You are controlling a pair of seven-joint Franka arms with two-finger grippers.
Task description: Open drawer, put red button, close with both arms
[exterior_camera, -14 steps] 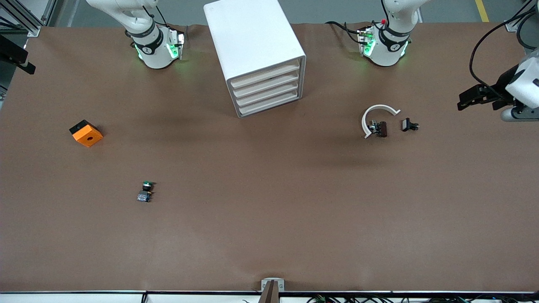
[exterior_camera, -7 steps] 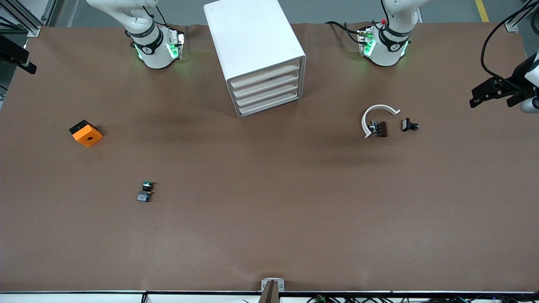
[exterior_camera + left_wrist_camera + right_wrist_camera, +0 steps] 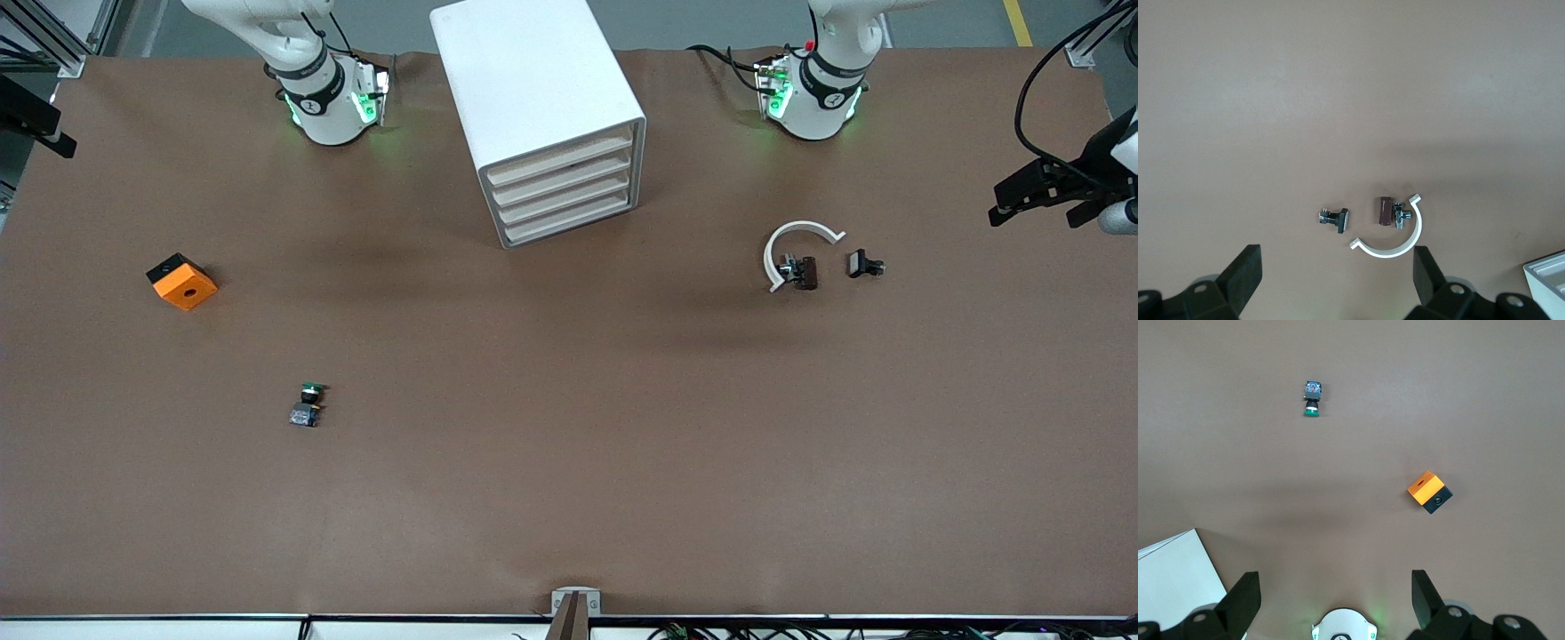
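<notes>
- Plainly, the drawer (image 3: 562,158) sits flush in the white cabinet (image 3: 533,80), the top one of four, and we see no gap at its front.
- We find no red button in any view. It may lie inside the shut drawer, but we cannot confirm that.
- The main risk, in our judgement, is picking up the wrong part. The only button on the counter (image 3: 569,498) is the green button (image 3: 308,404), near the right arm's end, and it could be mistaken for the red one.
- A second risk is that a pull on the shallow drawer front could drag the whole cabinet, since neither arm braces it.
- The left gripper (image 3: 1036,191) hangs at the left arm's edge of the counter. In its wrist view its fingers (image 3: 1248,267) are spread wide, holding and touching nothing.
- Below it lie a white half ring (image 3: 787,229), a brown fitting (image 3: 805,272) and a small black clip (image 3: 862,264), which a sweeping arm could scatter.
- The right gripper (image 3: 1335,581) hovers over its own base. Its fingers (image 3: 1245,590) are also spread wide and empty.
- An orange box (image 3: 182,281) sits apart, near the right arm's end.
</notes>
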